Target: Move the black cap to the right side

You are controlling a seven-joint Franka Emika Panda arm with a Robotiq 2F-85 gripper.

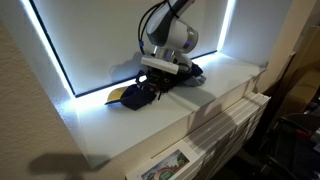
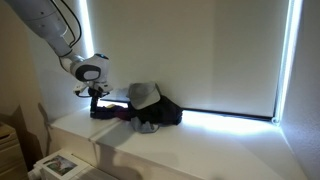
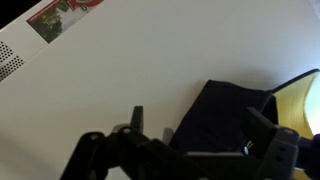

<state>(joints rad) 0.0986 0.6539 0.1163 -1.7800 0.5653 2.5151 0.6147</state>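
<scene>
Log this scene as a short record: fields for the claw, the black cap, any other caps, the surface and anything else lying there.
claw: open, fingers spread, holding nothing
black cap: lying on the ledge below the claw, yellow underside of its brim showing
contact: cannot tell whether the fingers touch the cap
heap of caps: bunched together with it, too blurred to count
white ledge: runs in front of a drawn blind with light at its edges
printed sheet: flat near the ledge's edge, apart from the caps
</scene>
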